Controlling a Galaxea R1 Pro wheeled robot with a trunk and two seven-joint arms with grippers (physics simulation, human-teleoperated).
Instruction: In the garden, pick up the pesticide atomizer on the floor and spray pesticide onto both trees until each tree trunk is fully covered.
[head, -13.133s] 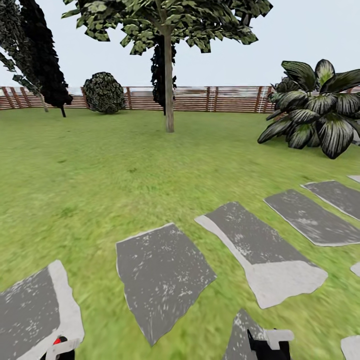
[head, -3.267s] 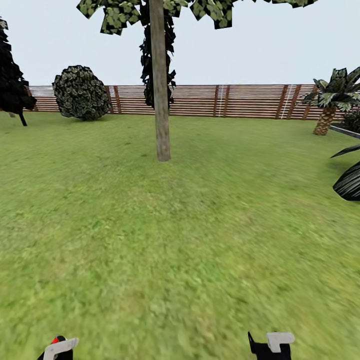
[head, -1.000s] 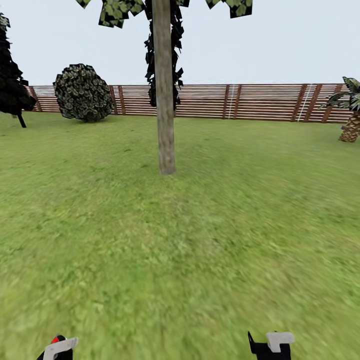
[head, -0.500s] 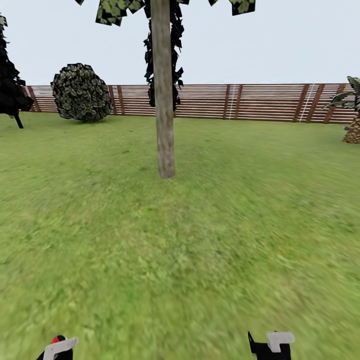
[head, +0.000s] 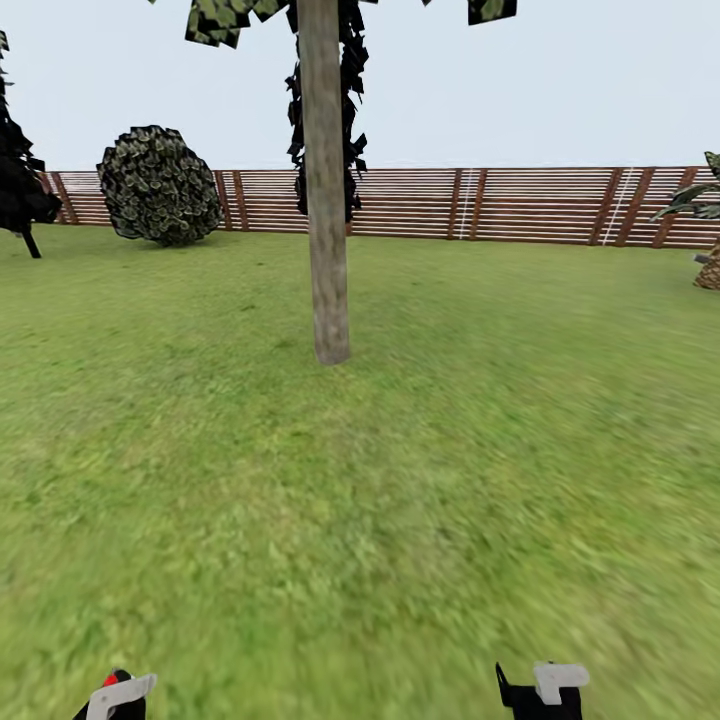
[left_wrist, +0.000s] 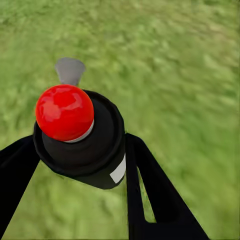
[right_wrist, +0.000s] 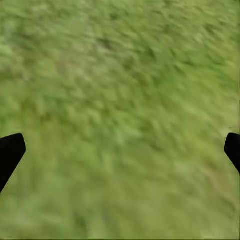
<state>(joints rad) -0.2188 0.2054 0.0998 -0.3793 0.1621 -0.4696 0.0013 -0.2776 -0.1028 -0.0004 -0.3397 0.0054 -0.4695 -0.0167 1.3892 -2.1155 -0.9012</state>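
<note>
From the head view, a wide lawn of green grass, blurred and mottled, runs from the near edge out to a brown slatted fence that crosses the whole picture under a pale grey-blue sky. A tree trunk, straight and pale grey-brown, rises at about 12 o'clock from the grass, well apart from the robot, with patchy dark green leaves at the top edge. A thin near-black tree stands behind it by the fence. At 11 o'clock a round bush sits just before the fence, at 10 o'clock a dark tree shows at the picture's edge, and at 2 o'clock part of a palm-like plant appears. At 7 o'clock the left gripper peeps in with a red spot at its tip; at 5 o'clock the right gripper shows as a black and white piece. In the left wrist view the left gripper has its two black fingers pinching the pesticide atomizer, a near-black bottle with a shiny red top and a white label, held above blurred grass. In the right wrist view the right gripper is spread wide, its black fingertips at opposite edges with nothing between them but green grass.
</note>
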